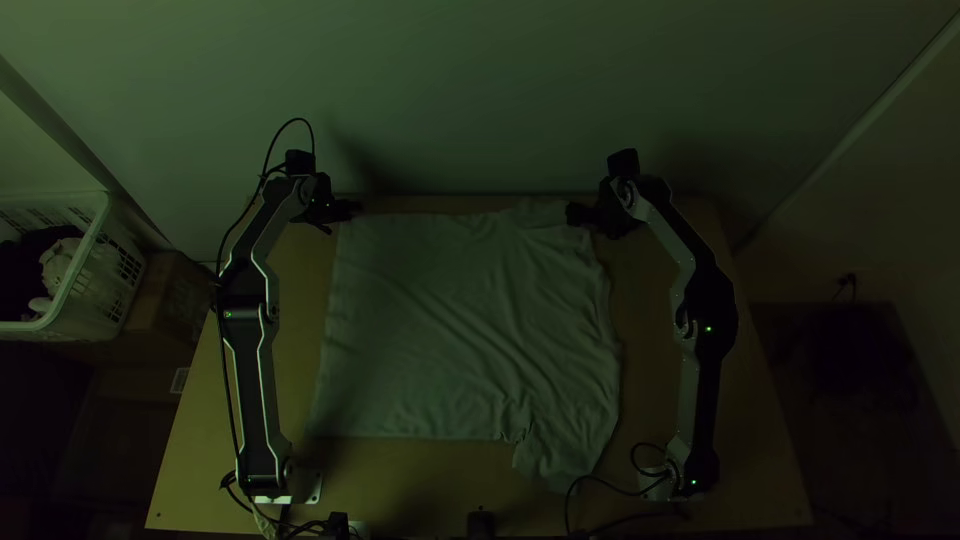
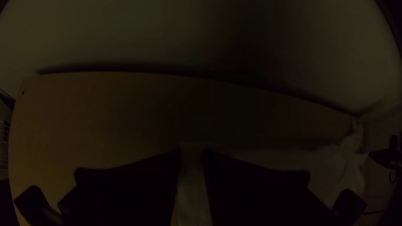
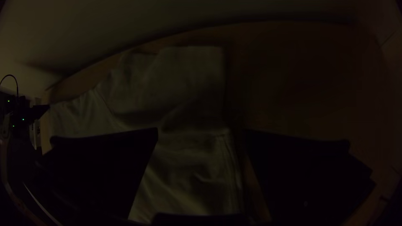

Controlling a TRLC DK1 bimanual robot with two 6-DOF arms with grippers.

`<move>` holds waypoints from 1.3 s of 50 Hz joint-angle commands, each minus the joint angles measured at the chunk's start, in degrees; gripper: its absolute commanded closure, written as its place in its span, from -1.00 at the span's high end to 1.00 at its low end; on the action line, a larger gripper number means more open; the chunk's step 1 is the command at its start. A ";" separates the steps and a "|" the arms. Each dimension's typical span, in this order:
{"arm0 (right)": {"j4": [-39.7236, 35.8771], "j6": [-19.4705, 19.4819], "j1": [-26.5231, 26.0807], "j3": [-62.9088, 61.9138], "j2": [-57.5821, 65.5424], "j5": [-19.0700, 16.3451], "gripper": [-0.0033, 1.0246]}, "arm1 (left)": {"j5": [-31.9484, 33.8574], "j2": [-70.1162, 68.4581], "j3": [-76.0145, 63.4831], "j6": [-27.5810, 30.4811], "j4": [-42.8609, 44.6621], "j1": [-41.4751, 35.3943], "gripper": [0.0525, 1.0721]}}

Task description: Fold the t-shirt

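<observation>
T-shirt [image 1: 440,310] lies broadside on the table [image 1: 750,450], hem toward the left

The left gripper [image 2: 191,154] is at the table's far edge, on the table's left side, its fingers a narrow gap apart. A pale strip of the shirt shows in that gap, unpinched as far as I can judge. The right gripper [image 3: 202,132] is also by the table's far edge, over to the right, its fingers wide apart with cloth below them and nothing gripped.

From both, the shirt stretches toward the table's near edge. Its long axis, hem to neck, runs across the table from left to right. So the left gripper is nearer the hem's far corner, the right gripper nearer the far sleeve [image 1: 545,212]. The body is spread, with creases thickening toward the neck end; the near sleeve [image 1: 555,455] points to the table's near edge.

The next step, I'd judge, is to close on those two far spots and carry them together toward the table's near edge, doubling the shirt along its long axis. A one-sided pinch would likely skew the fold.
</observation>
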 commanded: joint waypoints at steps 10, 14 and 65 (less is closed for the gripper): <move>-0.94 1.90 0.31 -0.29 0.97 1.04 0.68 | -0.30 0.84 0.83 0.83 0.82 0.00 -0.95; -1.03 2.16 0.31 -0.37 1.33 1.48 0.68 | -0.39 0.48 0.92 0.65 1.00 0.18 -0.95; -1.56 1.37 -0.40 3.32 2.12 1.74 -0.95 | -0.30 -7.34 0.30 -1.28 -2.61 0.80 -0.95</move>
